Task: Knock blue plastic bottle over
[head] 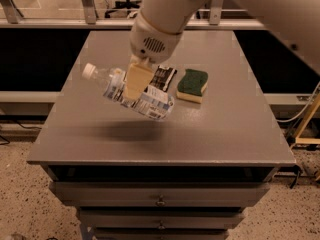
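The blue plastic bottle [131, 93] is clear with a white cap and a white-and-blue label. It is tilted nearly flat, cap pointing left, and held in the air above the grey table [225, 129]; its shadow lies on the table below it. My gripper [137, 81] comes down from the white arm at the top and is shut on the bottle's middle, with one tan finger [136, 80] across the label.
A green and yellow sponge [192, 85] lies on the table right of the bottle. A dark snack packet [162, 77] lies just behind the bottle. The table has drawers below its front edge. A yellow stand is at the far right.
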You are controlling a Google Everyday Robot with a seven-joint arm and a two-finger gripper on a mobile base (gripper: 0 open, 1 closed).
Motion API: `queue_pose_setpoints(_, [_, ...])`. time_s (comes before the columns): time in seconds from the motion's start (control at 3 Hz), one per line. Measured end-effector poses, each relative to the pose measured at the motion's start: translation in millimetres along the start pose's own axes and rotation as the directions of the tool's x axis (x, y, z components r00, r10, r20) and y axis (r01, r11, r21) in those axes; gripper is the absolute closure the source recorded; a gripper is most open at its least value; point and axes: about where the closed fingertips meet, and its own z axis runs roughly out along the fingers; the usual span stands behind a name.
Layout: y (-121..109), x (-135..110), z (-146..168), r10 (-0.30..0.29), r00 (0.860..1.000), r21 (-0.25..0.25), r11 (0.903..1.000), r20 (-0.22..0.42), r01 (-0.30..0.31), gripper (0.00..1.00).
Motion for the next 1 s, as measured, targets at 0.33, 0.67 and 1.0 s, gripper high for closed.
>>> queue_pose_setpoints(0.33, [-10.0, -22.8, 43.9, -0.087, 0.979, -0.033, 0.996, -0.184, 0.083, 1.0])
queue_pose_setpoints(0.67, [-25.3, -47.5, 69.1, -0.168, 0.924, -0.022, 0.9849, -0.342, 0.172, 0.82])
queue_pose_setpoints(1.0, [-32.8, -70.9, 84.9, -0.229, 0.875, -0.037, 0.971, -0.426, 0.236, 0.59])
